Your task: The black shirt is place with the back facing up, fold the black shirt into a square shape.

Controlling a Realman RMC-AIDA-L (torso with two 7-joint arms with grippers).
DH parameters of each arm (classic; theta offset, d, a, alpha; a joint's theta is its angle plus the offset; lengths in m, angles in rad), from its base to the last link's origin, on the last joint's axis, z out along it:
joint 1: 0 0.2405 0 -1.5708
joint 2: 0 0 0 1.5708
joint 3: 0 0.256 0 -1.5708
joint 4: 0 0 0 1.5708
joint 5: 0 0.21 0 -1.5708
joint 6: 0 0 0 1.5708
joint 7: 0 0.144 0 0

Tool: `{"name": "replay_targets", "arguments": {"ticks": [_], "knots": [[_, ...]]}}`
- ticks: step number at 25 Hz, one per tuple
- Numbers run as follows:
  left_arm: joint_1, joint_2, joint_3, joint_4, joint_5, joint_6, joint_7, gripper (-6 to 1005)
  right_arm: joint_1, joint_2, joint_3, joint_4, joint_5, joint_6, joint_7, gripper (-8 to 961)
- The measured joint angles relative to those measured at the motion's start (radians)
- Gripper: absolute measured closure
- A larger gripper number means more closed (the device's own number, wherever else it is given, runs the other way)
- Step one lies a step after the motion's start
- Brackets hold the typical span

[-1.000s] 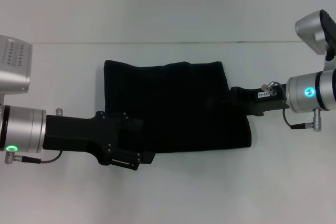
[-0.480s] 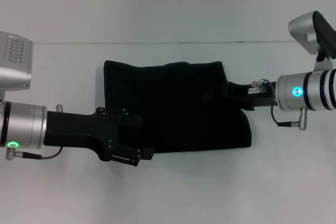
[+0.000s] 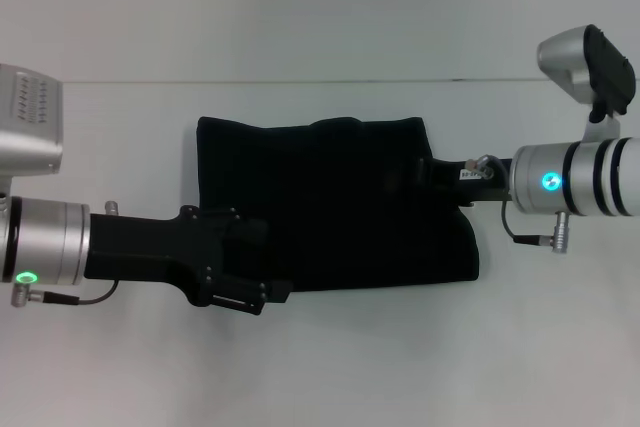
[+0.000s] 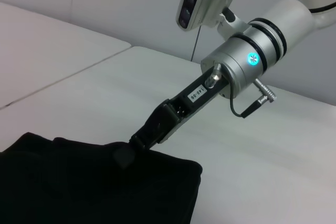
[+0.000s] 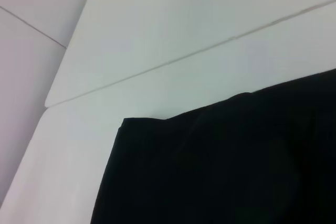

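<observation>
Nearest you, the left gripper [image 3: 255, 272], black and rigid on its silver wrist, lies low over the near left corner of the one soft matte-black cloth shirt [image 3: 335, 202]; its fingers are wide open, though black metal merges with black cloth there. The black shirt sits in the middle of the plain white table [image 3: 330, 367], folded into a wide rectangular block with only its plain face showing, its far edge slightly wavy and its near right corner rounded. Farther back, the right gripper [image 3: 425, 175] reaches in from the right side and its tip meets the shirt's right edge; in the left wrist view the right gripper [image 4: 126, 153] presses into the cloth, but you cannot tell whether it pinches it. You have two grippers and one shirt in sight.
</observation>
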Motion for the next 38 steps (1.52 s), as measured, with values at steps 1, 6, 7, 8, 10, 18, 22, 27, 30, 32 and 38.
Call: {"name": "replay_targets", "arguments": {"ticks": [1,6,7,8,10,18,22,27,30,32,38], "knots": [[0.0,0.0,0.0,0.0,0.0,-0.002,0.0,58,-0.001,0.004,0.0,0.0,0.004,0.005,-0.015,896],[0.002,-0.003,-0.006,0.0,-0.005,-0.006,-0.006,59,-0.005,0.013,0.0,-0.015,0.031,0.015,-0.098,910],[0.002,-0.003,-0.008,0.0,-0.007,-0.005,-0.007,59,-0.009,0.013,0.0,-0.023,0.037,0.011,-0.114,910],[0.002,-0.003,-0.013,0.0,-0.01,-0.004,-0.008,59,-0.013,0.013,0.0,-0.03,0.042,0.007,-0.125,910],[0.002,-0.004,-0.027,0.0,-0.012,0.001,-0.008,60,-0.037,0.009,0.0,-0.078,0.05,-0.022,-0.14,909],[0.005,-0.012,-0.059,0.0,-0.013,0.003,-0.01,61,-0.082,-0.01,-0.001,-0.173,0.064,-0.094,-0.148,910],[0.005,-0.018,-0.068,-0.001,-0.018,0.004,-0.023,62,-0.082,-0.036,-0.003,-0.177,0.064,-0.1,-0.149,910],[0.007,-0.022,-0.07,-0.001,-0.028,0.001,-0.037,64,-0.079,-0.057,-0.003,-0.195,0.063,-0.133,-0.147,910],[0.007,-0.026,-0.071,0.0,-0.034,-0.001,-0.038,64,-0.08,-0.065,-0.005,-0.208,0.06,-0.148,-0.141,909],[0.007,-0.029,-0.071,-0.001,-0.036,-0.004,-0.038,65,-0.082,-0.069,-0.007,-0.209,0.057,-0.152,-0.14,909],[0.004,-0.033,-0.071,-0.001,-0.036,-0.009,-0.038,66,-0.084,-0.071,-0.011,-0.206,0.033,-0.171,-0.14,909]]}}
